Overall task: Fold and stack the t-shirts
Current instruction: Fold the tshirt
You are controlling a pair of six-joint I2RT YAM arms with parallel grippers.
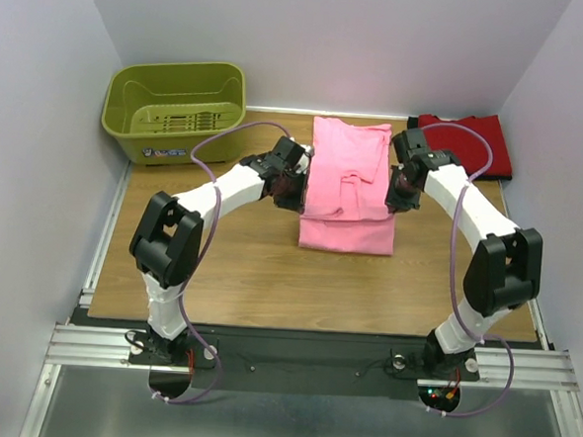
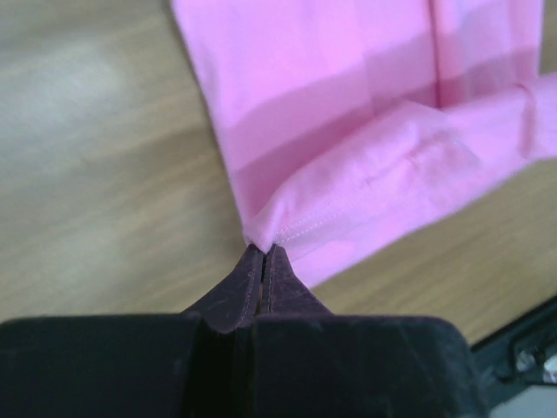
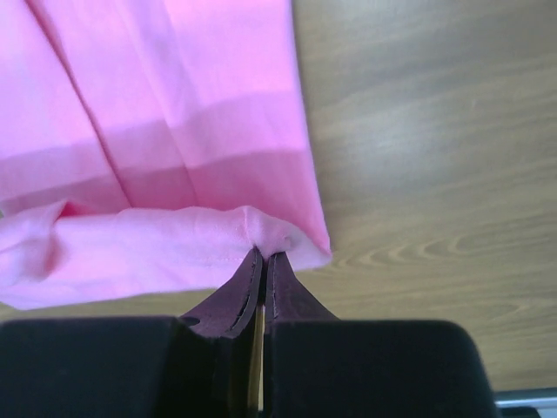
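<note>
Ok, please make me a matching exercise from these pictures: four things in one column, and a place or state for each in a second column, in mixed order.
Things
1. pink shirt
2. red shirt
3. basket
4. left pincer

Place or state
A. far left corner of the table
B. shut on a pink hem
C. far right corner
D. middle, partly folded

Pairs: 1-D, 2-C, 3-A, 4-B

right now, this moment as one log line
left gripper: shut on pink shirt | right gripper: shut on pink shirt | red shirt: back right
</note>
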